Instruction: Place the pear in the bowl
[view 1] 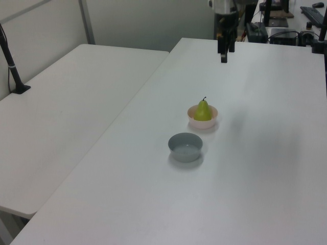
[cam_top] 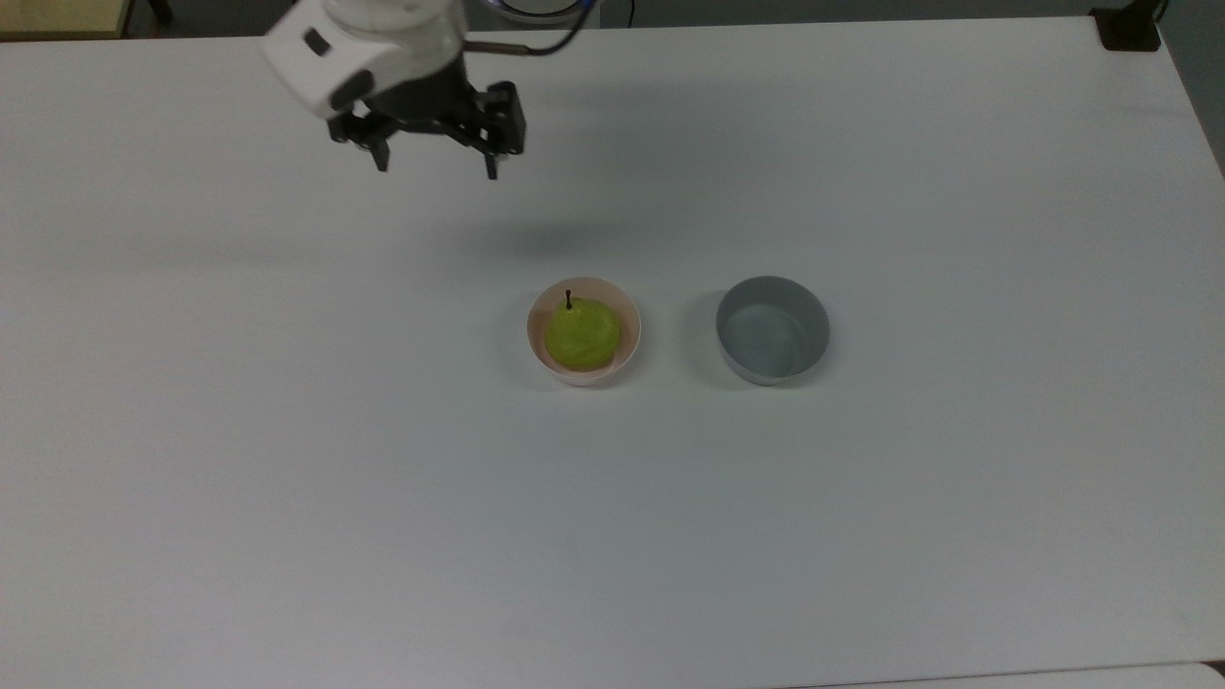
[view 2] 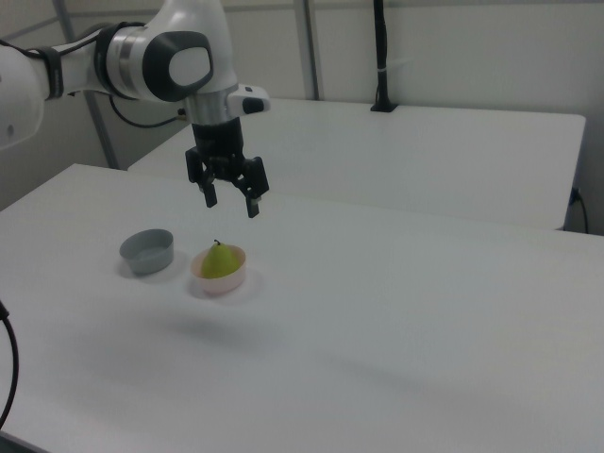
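Note:
The yellow-green pear [cam_top: 581, 333] [view 1: 203, 111] [view 2: 220, 260] stands upright, stem up, inside the pale pink bowl [cam_top: 630, 321] [view 1: 210, 122] [view 2: 226, 279] near the middle of the white table. My gripper [cam_top: 435, 171] [view 1: 224, 57] [view 2: 231, 205] hangs high above the table, open, with nothing between its fingers. In the top view it is up and to the left of the bowl, well apart from it.
A grey bowl [cam_top: 772, 330] [view 1: 185, 147] [view 2: 147, 251] of the same size stands beside the pink one, on the top view's right. A second white table [view 1: 61, 117] adjoins on the left view's left, with a black post [view 1: 10, 58] on it.

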Controlling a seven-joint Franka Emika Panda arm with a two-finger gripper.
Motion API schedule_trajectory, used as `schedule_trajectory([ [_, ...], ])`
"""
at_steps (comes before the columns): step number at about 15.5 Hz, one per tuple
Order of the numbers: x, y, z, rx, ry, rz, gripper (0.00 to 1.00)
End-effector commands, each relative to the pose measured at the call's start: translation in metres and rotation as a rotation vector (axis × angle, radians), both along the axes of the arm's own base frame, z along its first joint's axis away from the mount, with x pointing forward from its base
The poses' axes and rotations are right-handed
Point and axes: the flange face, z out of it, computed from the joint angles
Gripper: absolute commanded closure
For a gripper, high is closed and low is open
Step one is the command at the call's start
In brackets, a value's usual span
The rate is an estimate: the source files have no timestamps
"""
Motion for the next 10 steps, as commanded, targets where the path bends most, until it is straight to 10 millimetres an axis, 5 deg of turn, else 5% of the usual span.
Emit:
schedule_trajectory([
  [1, -0.0325, -0.0185, 0.0213, 0.036, -0.01, -0.007, 0.0],
  [10, -0.0394, -0.0213, 0.0287, 0.036, -0.011, -0.024, 0.0],
])
